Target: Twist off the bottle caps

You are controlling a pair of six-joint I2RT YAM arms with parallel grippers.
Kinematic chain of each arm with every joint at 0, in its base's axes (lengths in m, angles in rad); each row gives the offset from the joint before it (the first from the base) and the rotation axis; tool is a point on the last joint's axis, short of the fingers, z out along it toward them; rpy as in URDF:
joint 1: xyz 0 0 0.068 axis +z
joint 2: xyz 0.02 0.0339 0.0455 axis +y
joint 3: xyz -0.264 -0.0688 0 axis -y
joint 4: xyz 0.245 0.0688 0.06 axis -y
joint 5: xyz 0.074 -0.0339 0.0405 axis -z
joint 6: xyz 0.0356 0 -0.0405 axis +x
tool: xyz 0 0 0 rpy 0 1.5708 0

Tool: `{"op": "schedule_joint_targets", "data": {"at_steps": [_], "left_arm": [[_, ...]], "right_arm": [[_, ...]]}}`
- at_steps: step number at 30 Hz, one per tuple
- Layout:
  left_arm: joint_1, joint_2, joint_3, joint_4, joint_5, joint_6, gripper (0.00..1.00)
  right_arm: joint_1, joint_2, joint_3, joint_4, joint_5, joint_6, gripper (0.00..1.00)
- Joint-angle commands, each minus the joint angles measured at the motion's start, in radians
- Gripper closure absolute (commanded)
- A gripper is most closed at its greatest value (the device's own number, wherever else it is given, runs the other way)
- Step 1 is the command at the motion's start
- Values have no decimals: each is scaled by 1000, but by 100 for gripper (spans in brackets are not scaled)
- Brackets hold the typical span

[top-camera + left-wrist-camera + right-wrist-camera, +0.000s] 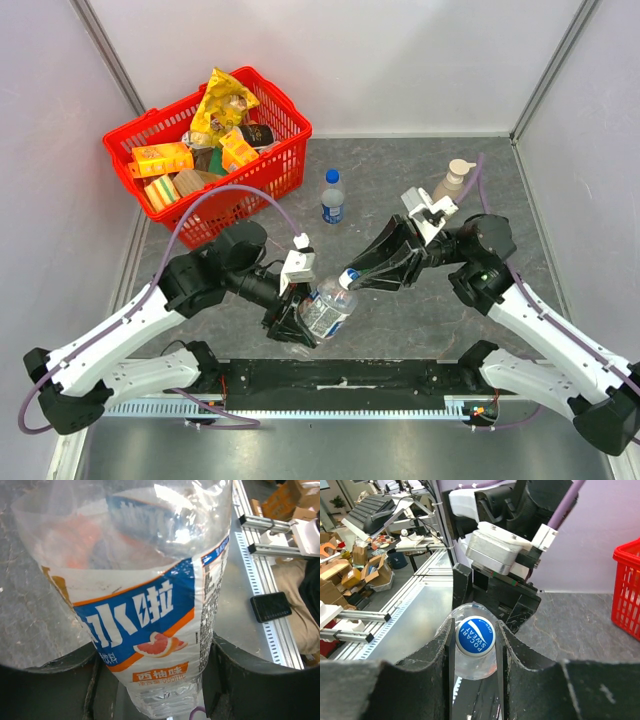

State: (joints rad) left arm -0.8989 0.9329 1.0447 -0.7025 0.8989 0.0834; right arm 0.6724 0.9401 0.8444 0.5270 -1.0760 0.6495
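Left hand [302, 320] clamps one clear bottle [326, 312]; right hand [356, 279] grips its blue cap [475, 635]; one more blue-capped bottle [333, 201] stands apart.

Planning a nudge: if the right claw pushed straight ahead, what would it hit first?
The right claw grips the cap, so it would push into that and the bottle behind; beyond, the left claw holds the bottle. No free way.

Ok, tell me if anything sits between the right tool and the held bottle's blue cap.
Nothing visible does: the right tool clamps the blue cap from both sides, and the left tool grips the clear bottle.
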Motion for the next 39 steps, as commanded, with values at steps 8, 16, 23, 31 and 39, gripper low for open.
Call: {"op": "schedule_joint_targets", "data": {"at_steps": [8, 16, 23, 31, 39], "left_arm": [[-3, 21, 72, 132, 203, -17, 95], [-3, 0, 43, 110, 63, -11, 94], [-1, -3, 29, 23, -89, 27, 94], [-1, 17, -25, -12, -276, 32, 94], [-1, -20, -109, 40, -632, -4, 98]], "right_arm": [[23, -34, 30, 76, -59, 32, 100], [23, -37, 73, -67, 1, -53, 51], [21, -32, 93, -78, 24, -65, 10], [23, -38, 128, -191, 117, -108, 2], [23, 5, 154, -395, 376, -149, 2]]}}
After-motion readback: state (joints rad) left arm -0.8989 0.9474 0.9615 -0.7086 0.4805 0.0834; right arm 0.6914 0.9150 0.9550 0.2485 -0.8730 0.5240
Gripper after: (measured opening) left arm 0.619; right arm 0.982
